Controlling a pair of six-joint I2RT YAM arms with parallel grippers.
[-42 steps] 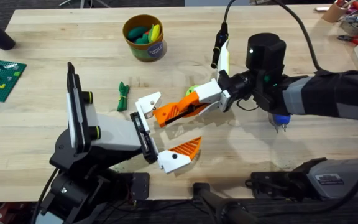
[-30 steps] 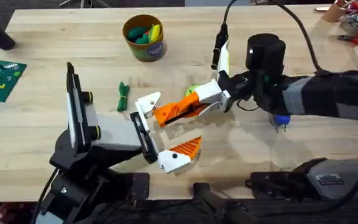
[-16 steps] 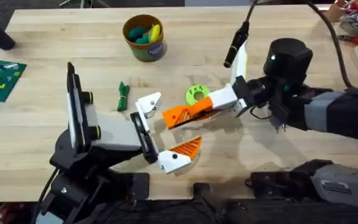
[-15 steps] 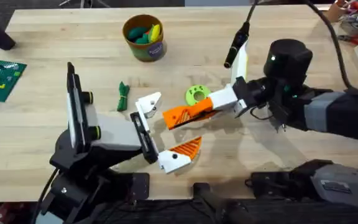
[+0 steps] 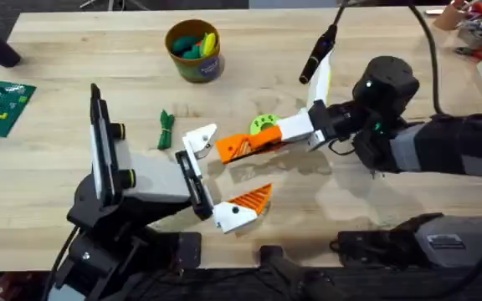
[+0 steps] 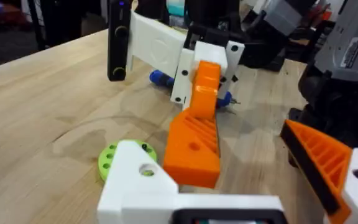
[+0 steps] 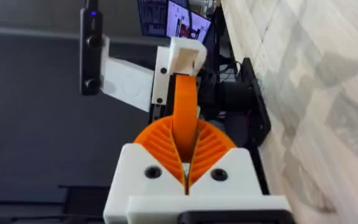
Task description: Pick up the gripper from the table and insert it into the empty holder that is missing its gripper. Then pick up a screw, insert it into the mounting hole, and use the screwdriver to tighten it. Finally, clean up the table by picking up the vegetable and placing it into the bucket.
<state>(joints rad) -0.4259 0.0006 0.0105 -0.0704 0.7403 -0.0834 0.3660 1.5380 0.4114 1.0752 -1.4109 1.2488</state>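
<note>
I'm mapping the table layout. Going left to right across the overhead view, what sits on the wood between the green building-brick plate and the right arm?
Green building-brick plate → green vegetable → yellow-rimmed bucket → round green disc → long orange wedge-shaped gripper held by the right gripper.

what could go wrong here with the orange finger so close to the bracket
The right gripper holds the gripper by one end, so its free tip could miss the holder and jam on the edge. The hold could slip if pushed. The green disc sits right beside the path and may be knocked.
</note>
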